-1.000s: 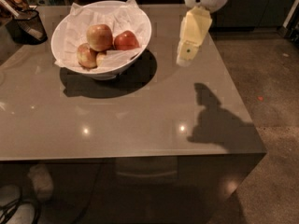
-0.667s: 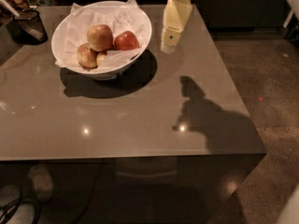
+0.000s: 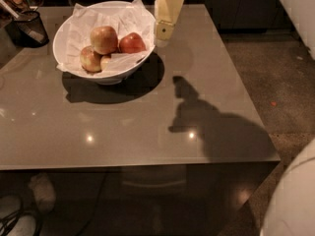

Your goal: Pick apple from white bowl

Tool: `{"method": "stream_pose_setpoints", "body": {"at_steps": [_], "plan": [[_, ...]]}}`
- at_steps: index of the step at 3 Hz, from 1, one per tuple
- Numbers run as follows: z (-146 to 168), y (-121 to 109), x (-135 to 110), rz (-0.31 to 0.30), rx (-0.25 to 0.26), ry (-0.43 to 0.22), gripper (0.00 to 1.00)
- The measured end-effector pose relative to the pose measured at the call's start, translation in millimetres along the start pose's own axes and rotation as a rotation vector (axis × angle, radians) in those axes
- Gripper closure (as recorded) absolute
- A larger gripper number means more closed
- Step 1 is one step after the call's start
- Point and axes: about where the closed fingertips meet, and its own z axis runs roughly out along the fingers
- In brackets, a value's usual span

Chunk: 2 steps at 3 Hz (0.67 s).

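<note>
Apple [image 3: 104,39], the largest one with pale tan skin and a reddish blush, lies in the white bowl [image 3: 69,28] on crinkled white paper [image 3: 123,21], near the middle of the bowl and a little toward its back. Just beside it on the right lies a deep red apple [image 3: 132,43], and two smaller yellow-red apples [image 3: 90,59] sit in front of it on the left, touching one another. The bowl stands on the back left part of the bench [image 3: 147,127]. A small black mesh basket [image 3: 29,27] stands at the far left edge of the bench, just beside the bowl. The whole front half and the right side of the bench are open, with only the shadow of the arm falling there. The end effector [image 3: 165,31] hangs over the back edge of the bench, just beside the right rim of the bowl and close to the paper lining there; its fingers are spread wide open. Above the apple itself nothing stands in the way, but the red apple and the raised paper edge lie between it and the end effector. Compared with the earlier frame, the end effector has come further to the left, closer to the bowl rim, and its shadow on the bench has moved left too. The apples lie as they did before.
</note>
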Motion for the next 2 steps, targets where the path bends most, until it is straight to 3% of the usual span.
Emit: {"method": "stream_pose_setpoints", "body": {"at_steps": [2], "plan": [[39, -27, -49, -0.072, -0.033, -0.013, 0.00]]}}
